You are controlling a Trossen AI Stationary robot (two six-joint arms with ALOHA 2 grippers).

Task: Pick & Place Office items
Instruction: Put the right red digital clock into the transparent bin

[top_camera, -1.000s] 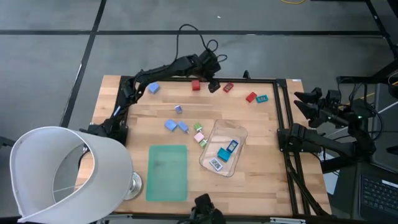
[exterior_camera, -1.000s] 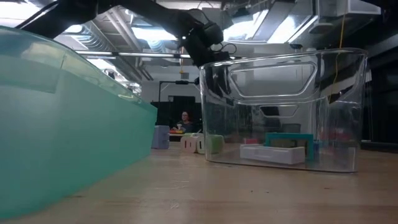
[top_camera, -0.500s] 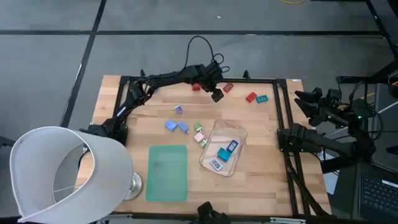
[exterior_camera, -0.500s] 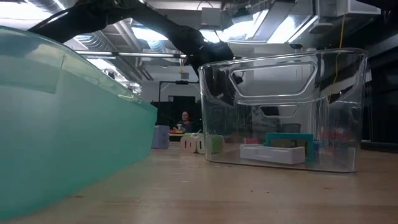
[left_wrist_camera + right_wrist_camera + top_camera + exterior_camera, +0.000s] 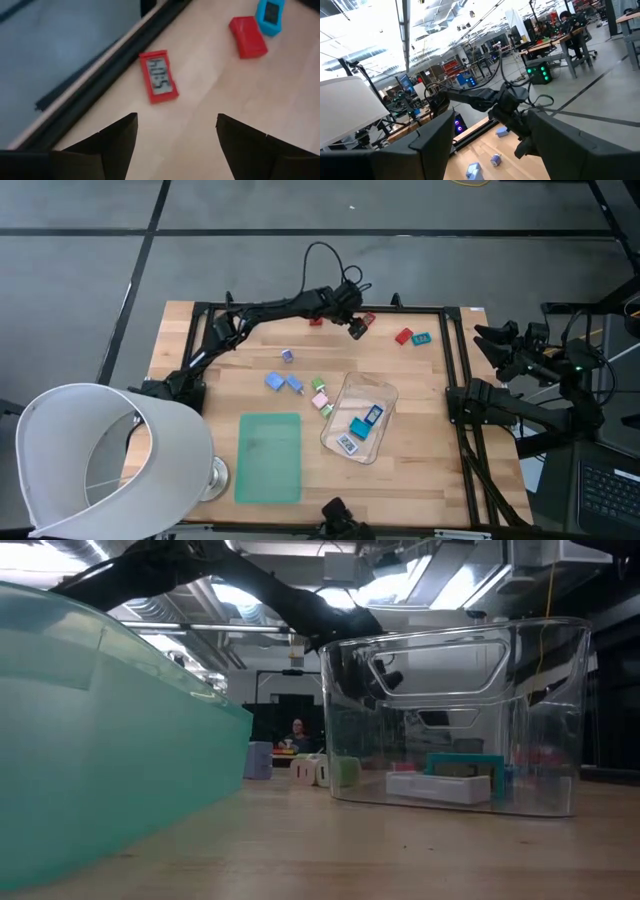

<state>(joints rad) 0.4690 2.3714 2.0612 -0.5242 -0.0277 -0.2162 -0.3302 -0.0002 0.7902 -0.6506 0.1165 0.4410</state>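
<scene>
Red is the colour nearest the left hand (image 5: 356,330): it hovers over the far edge of the wooden surface (image 5: 420,470), fingers spread apart and holding nothing, just short of a flat red piece with a grey number display (image 5: 158,76) that lies beside the black frame rail. A plain red block (image 5: 248,37) and a small blue piece (image 5: 270,13) lie a little beyond it, side by side. Another red block (image 5: 316,321) sits by the arm, close to the same rail.

Near the middle of the surface lie a small purple piece (image 5: 287,356), two blue pieces (image 5: 282,382), and a cluster of light green and pink pieces (image 5: 320,394) just beside the clear tray (image 5: 385,393). Inside the tray are a teal piece, a dark blue piece with a light label and a white piece (image 5: 359,429). A green bin stands to the left of the tray.

The right hand (image 5: 490,145) waits off the right side of the surface, fingers apart and empty.
</scene>
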